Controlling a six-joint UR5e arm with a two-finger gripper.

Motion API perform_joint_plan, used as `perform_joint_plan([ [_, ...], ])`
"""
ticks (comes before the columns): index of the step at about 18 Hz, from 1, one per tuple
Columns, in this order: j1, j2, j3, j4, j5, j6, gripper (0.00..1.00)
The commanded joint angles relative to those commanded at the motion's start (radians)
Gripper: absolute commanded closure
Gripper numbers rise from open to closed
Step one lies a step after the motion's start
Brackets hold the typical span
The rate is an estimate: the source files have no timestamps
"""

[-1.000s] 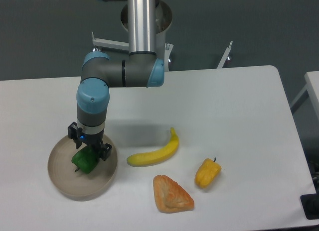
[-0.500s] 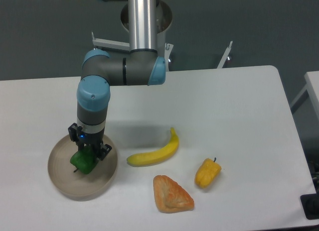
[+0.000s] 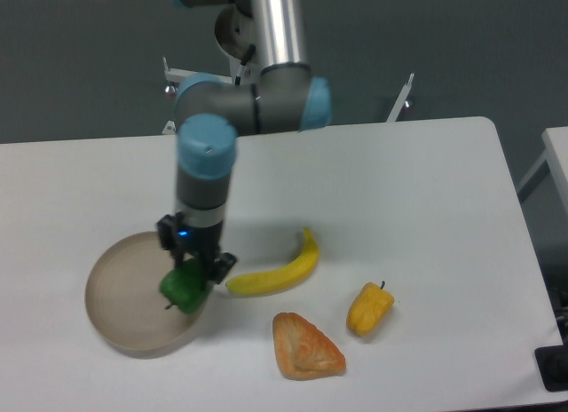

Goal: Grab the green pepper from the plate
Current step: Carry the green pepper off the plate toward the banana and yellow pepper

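The green pepper [image 3: 184,290] is small, glossy and dark green, and it hangs in my gripper [image 3: 190,273] over the right edge of the plate [image 3: 122,288]. The gripper is shut on it from above, black fingers on either side of its top. The plate is a round beige-grey dish at the table's front left, and nothing else lies on it. The pepper hangs clear of the plate's rim.
A yellow banana [image 3: 279,268] lies just right of the gripper. A yellow-orange pepper [image 3: 369,309] and a brown pastry [image 3: 304,347] sit further right near the front edge. The arm's elbow [image 3: 253,101] looms above the table's back.
The arm has swung right, carrying the green pepper from the plate's middle to its right edge. The other food has not moved.
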Motion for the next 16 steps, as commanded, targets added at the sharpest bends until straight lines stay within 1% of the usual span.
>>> perform_joint_plan([
  [2, 0.051, 0.002, 0.003, -0.006, 0.0, 0.1, 0.67],
  [5, 0.123, 0.017, 0.003, -0.038, 0.008, 0.247, 0.67],
  [8, 0.189, 0.025, -0.008, -0.043, 0.063, 0.405, 0.66],
  [10, 0.21, 0.026, -0.003, -0.057, 0.086, 0.436, 0.67],
  [12, 0.235, 0.041, 0.002, -0.075, 0.094, 0.45, 0.67],
  [16, 0.244, 0.049, -0.006, -0.077, 0.095, 0.479, 0.67],
])
